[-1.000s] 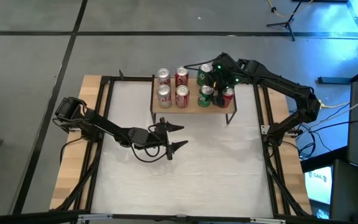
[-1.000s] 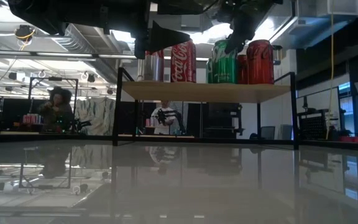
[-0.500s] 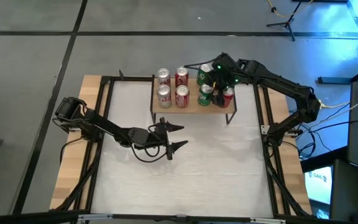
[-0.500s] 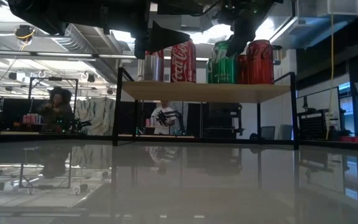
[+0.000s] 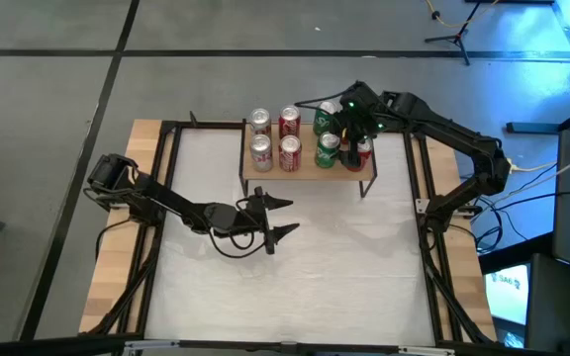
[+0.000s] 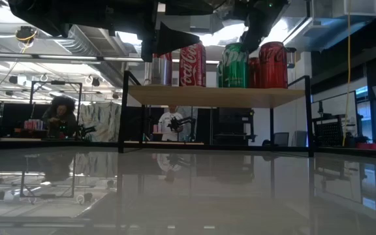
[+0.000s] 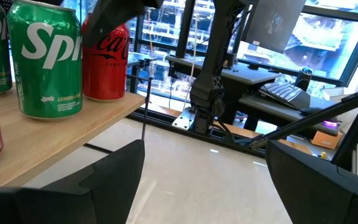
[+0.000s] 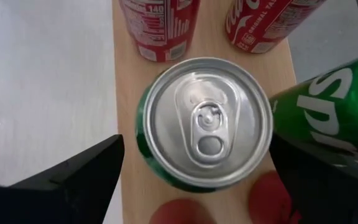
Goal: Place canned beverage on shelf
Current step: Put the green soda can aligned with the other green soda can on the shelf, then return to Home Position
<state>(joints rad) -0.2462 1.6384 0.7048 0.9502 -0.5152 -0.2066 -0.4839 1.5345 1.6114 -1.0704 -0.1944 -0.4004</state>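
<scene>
The shelf (image 5: 305,174), a light wood plank on black legs, stands at the table's far side and carries several cans. A green can (image 8: 204,127) stands upright on the plank (image 8: 124,118), near its front edge (image 5: 327,148). My right gripper (image 8: 201,174) hovers open just above this can, pointing steeply down, one finger on either side and neither touching it. In the low view its finger (image 6: 254,29) is clear of the can's top (image 6: 237,47). My left gripper (image 5: 277,218) waits open and level over the table in front of the shelf.
A second green can (image 8: 328,112) stands right beside the first, toward the far edge. Silver and red cans (image 8: 160,25) fill the plank's left half and another red can (image 5: 362,153) stands at its right end. The white tabletop (image 5: 295,287) stretches toward the near edge.
In the low view my right gripper's finger, which lay across the green can's upper right, now stands a little higher and clear of it. The can has stayed upright on the shelf.
</scene>
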